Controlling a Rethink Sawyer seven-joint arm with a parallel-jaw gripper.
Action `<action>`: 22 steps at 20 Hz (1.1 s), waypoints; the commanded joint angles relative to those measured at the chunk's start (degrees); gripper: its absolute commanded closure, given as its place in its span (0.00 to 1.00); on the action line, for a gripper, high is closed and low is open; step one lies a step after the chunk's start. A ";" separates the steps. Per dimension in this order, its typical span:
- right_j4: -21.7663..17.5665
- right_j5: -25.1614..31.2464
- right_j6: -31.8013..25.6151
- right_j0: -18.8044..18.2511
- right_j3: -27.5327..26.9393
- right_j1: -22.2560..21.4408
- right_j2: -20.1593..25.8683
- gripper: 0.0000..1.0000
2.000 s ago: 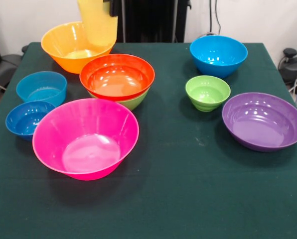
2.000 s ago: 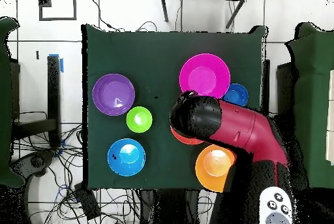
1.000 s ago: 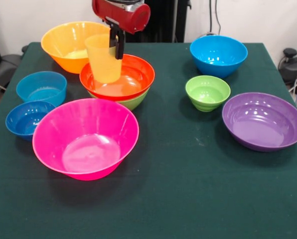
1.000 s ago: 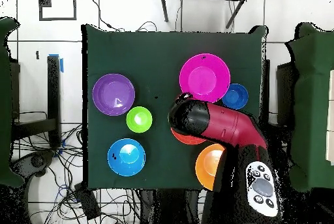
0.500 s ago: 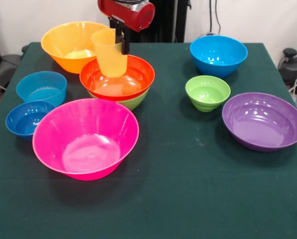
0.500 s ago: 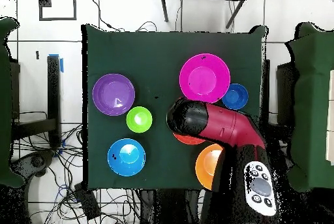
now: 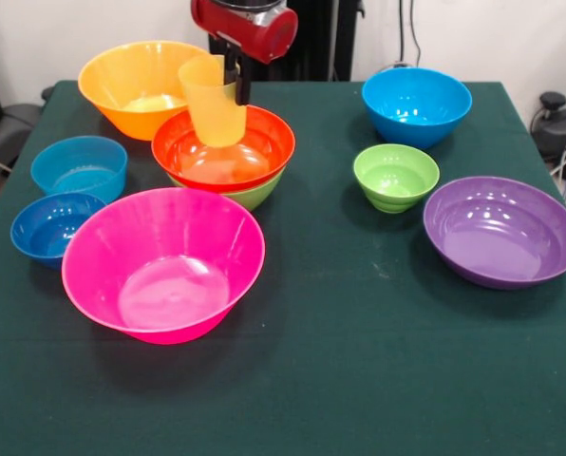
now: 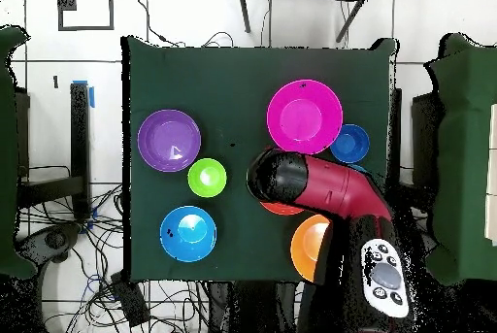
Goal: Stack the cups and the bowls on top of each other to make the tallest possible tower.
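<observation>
The gripper [image 7: 237, 81] fingers gripped the translucent yellow plastic tumbler [image 7: 214, 100], which needed centring upright over the glossy red-orange bowl [image 7: 223, 145] before release.

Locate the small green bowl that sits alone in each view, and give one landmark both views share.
Front view: the small green bowl sits right of centre, between the large blue bowl behind it and the purple bowl to its right.
Overhead view: the small green bowl lies left of centre, between the purple bowl above it and the large blue bowl below.
Shared landmark: the purple bowl.
</observation>
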 commanded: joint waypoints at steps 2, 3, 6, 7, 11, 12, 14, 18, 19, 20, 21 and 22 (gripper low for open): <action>-3.71 -2.30 -1.23 0.05 3.15 2.79 4.47 1.00; -4.07 -2.45 -1.21 0.31 3.03 2.94 4.19 1.00; -4.48 -4.11 -1.46 0.10 3.91 2.90 4.40 1.00; -4.42 -4.67 -1.76 -0.35 4.28 2.94 4.80 1.00; -4.70 -7.15 -1.93 -1.07 5.62 3.08 5.35 1.00; -4.90 -7.84 -1.65 -0.93 5.70 3.15 5.12 1.00; -5.67 -9.52 -1.56 -0.67 5.71 3.37 4.72 1.00; -7.95 -13.90 0.46 1.69 5.15 4.06 2.20 1.00; -8.34 -14.42 1.03 2.31 4.96 4.14 1.55 1.00; -8.72 -14.94 1.59 2.93 4.77 4.22 0.90 1.00; -8.76 -15.04 1.57 2.83 4.71 4.31 1.01 1.00; -8.80 -15.14 1.55 2.73 4.65 4.40 1.12 1.00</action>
